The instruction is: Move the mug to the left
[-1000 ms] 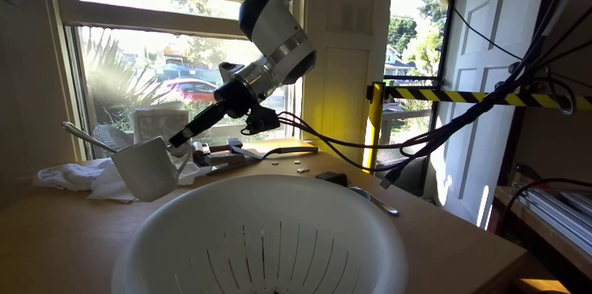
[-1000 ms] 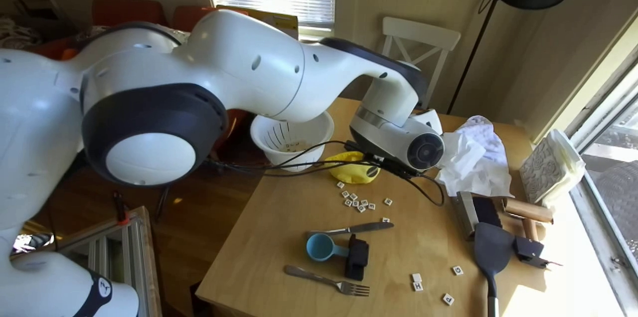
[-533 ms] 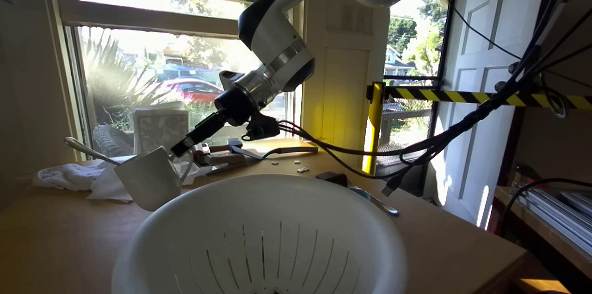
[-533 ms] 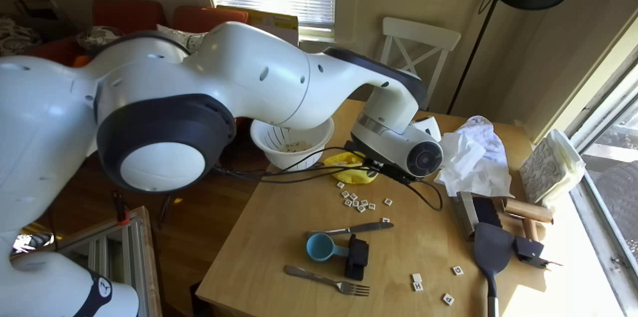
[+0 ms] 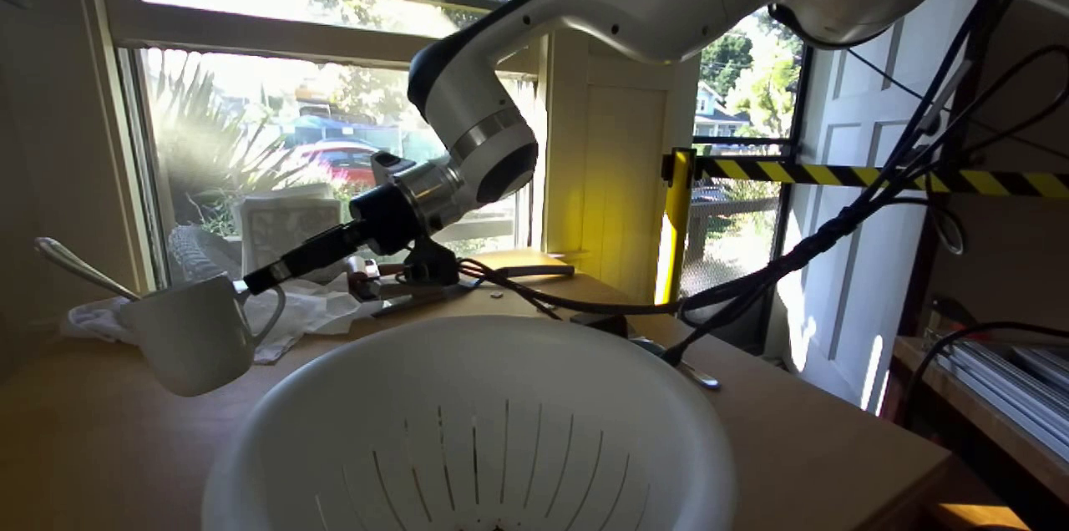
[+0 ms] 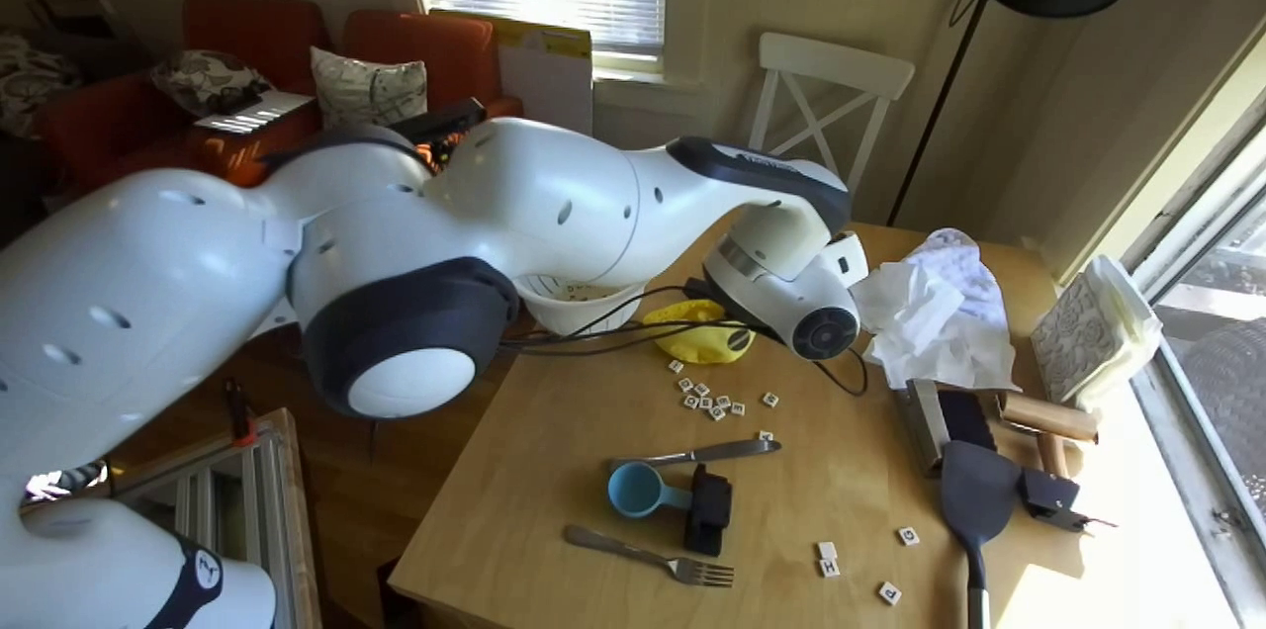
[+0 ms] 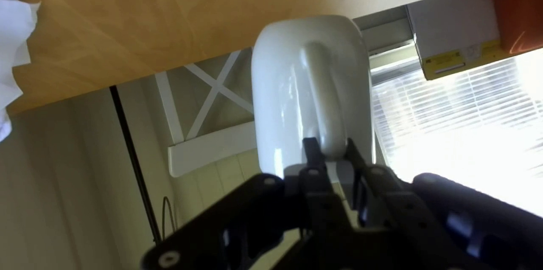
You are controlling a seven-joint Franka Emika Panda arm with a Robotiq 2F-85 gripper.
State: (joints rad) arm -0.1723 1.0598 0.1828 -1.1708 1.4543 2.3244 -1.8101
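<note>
The white mug (image 5: 188,343) is held in the air over the table at the left in an exterior view, slightly tilted. A metal spoon (image 5: 83,266) sticks out of its top. My gripper (image 5: 249,285) is shut on the mug's handle near the rim. In the wrist view the mug (image 7: 275,91) fills the middle, and the two fingertips of my gripper (image 7: 331,147) pinch the handle from both sides. In the exterior view with the fork, the mug and the fingers are hidden behind the arm.
A big white ribbed colander (image 5: 468,381) stands close to the mug. Crumpled white paper (image 6: 920,313) and a cloth lie behind it. A yellow item (image 6: 702,332), letter tiles, a knife (image 6: 712,452), a blue scoop (image 6: 635,491), a fork (image 6: 653,558) and a spatula (image 6: 979,495) lie on the table (image 6: 514,491).
My gripper has carried the mug left and somewhat lower in an exterior view, and the mug is less tilted. The arm's elbow has come down. The table objects have not moved.
</note>
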